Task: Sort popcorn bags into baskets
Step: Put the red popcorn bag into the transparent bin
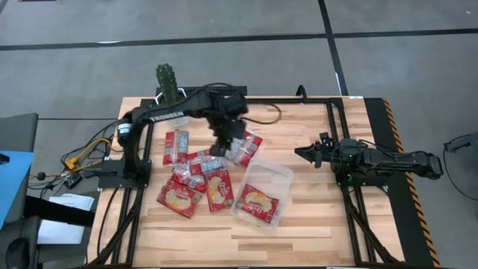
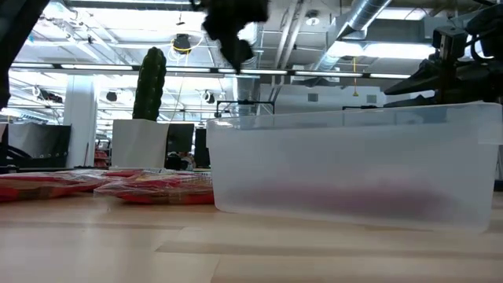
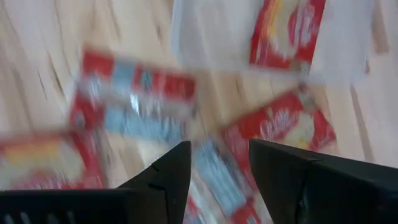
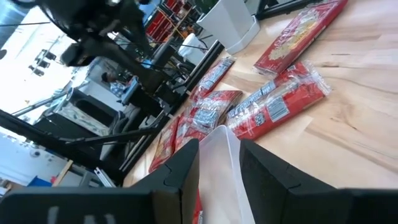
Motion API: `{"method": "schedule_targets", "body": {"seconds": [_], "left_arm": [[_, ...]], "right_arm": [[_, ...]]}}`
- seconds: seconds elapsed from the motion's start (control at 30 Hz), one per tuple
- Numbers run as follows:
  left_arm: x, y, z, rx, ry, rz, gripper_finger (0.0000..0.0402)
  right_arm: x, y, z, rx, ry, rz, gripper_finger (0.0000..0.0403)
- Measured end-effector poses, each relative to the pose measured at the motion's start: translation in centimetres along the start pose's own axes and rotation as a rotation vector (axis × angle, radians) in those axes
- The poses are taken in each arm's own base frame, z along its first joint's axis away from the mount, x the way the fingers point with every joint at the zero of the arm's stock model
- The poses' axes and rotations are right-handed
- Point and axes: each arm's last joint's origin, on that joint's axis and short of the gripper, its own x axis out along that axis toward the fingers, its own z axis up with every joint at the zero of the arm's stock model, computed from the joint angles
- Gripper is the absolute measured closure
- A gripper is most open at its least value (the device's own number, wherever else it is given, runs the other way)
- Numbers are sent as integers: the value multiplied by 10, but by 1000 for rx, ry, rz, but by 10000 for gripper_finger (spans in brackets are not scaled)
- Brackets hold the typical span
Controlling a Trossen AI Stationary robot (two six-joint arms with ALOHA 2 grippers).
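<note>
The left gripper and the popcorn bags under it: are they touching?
Apart. The low view shows the left gripper hanging well above the popcorn bags, with open background between them.

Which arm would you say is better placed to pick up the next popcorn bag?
The left. Its tool hangs open right above the loose popcorn bags, while the right tool waits apart, beyond the clear bin.

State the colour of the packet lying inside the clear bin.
Red with a yellow-cream picture; the high view shows it best.

Clear basket (image 1: 278,178) holds one red popcorn bag (image 1: 256,202); other bags (image 1: 203,175) clustered flat beside it
</note>
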Motion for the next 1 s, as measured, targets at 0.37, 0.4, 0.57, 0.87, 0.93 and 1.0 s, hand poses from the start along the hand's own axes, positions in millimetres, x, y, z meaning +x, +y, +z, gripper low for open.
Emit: {"method": "schedule_targets", "body": {"seconds": [0.37, 0.4, 0.57, 0.87, 0.93, 1.0], "left_arm": [[45, 17, -107, -259, -27, 81, 253], [52, 15, -116, -266, -22, 80, 250], [78, 8, -147, -277, 21, 55, 210], [96, 12, -153, -243, 40, 154, 92], [100, 13, -154, -250, 58, 154, 80], [105, 14, -155, -268, 78, 147, 77]], "right_arm": [[0, 0, 0, -20, -2, 0, 270], [0, 0, 0, -20, -3, -1, 269], [0, 0, 0, -20, -3, -1, 264], [0, -1, 1, -21, -34, -25, 273], [0, -1, 1, -20, -34, -26, 274], [0, -1, 1, -21, -34, -25, 275]]}}
